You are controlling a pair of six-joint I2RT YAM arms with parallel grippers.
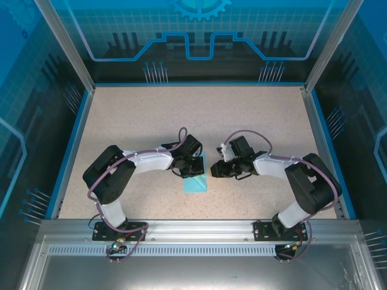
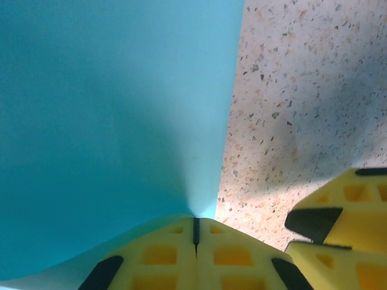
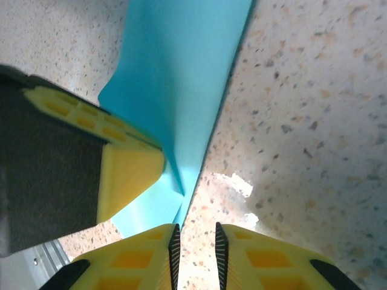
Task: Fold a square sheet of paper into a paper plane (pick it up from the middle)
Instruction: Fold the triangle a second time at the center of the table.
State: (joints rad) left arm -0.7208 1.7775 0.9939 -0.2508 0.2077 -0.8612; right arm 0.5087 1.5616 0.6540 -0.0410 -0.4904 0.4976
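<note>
- A speckled beige table (image 1: 151,121) is seen from above, enclosed by blue panels, with two black-and-white arms reaching inward from the near edge.
- The square sheet of paper (image 1: 196,183), light blue, is found near the middle of the table, between the two arm tips and slightly towards the near edge.
- The left gripper (image 1: 193,167) is placed over the middle of the sheet, near its right side; the right gripper (image 1: 215,171) is held just beside the sheet's right side.
- In the left wrist view, the left gripper (image 2: 195,225) is shown with its yellow fingers pressed together, and the paper (image 2: 109,121) is pinched at its edge, rising in a curve away from the fingertips.
- In that same view, the right gripper's yellow fingers (image 2: 357,199) are seen close by on the right, over bare table (image 2: 302,90).
- In the right wrist view, the right gripper (image 3: 196,235) is shown with a narrow gap between its fingers, through which the table is visible.
- The paper (image 3: 181,78) is seen running down to a point near the inner finger; whether it is touched there cannot be told for certain.
- One finger of the left gripper (image 3: 130,172) is seen against the paper's left side.
</note>
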